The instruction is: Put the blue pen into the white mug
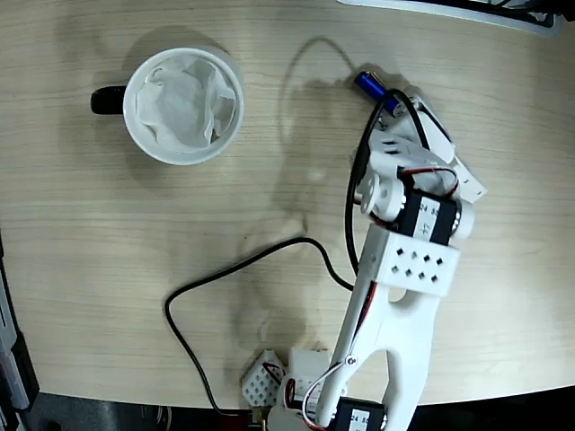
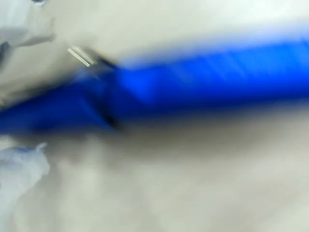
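The white mug (image 1: 236, 101) stands at the upper left of the fixed view, its black handle (image 1: 108, 100) pointing left and crumpled white paper inside. At the upper right lies the blue pen (image 1: 369, 85); only its blue end shows past the white arm. My gripper (image 1: 388, 106) is low over the pen, its fingers hidden by the wrist. Seen from the wrist, the pen (image 2: 203, 82) runs blurred across the frame and passes between my two white fingertips (image 2: 21, 21) at the left edge. The gripper (image 2: 29, 92) is open, with a gap above the pen.
A black cable (image 1: 243, 265) loops over the table from the arm's base toward the wrist. White base parts (image 1: 269, 377) sit at the bottom edge. A dark object (image 1: 467, 9) lies along the top right edge.
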`<state>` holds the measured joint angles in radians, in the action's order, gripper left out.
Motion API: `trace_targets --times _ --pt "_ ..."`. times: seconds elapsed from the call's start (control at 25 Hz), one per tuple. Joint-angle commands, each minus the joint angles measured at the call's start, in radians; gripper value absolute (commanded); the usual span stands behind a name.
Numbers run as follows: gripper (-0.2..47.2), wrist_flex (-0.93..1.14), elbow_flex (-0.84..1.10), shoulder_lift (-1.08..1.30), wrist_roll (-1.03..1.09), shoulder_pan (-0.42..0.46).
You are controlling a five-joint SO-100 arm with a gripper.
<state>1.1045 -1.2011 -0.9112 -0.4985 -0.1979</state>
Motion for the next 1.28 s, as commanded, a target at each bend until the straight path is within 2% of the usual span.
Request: trace_targets --times 0.0,0.2,0.24,0.28,0.4,0.76,1.24 --pt "15.8 -0.002 0.031 -0.015 -0.014 0.003" --pt "11.9 -0.011 0.038 0.009 -0.014 0.000" --pt "9.4 -0.011 0.038 0.011 -0.014 0.000" --pt "5.0 -0.012 0.038 0.011 -0.014 0.000" --pt "0.6 -0.014 0.038 0.011 -0.014 0.000" --pt "0.1 -0.014 0.040 -0.009 -0.014 -0.002" --pt "0.1 -0.015 0.040 -0.166 -0.080 0.012"
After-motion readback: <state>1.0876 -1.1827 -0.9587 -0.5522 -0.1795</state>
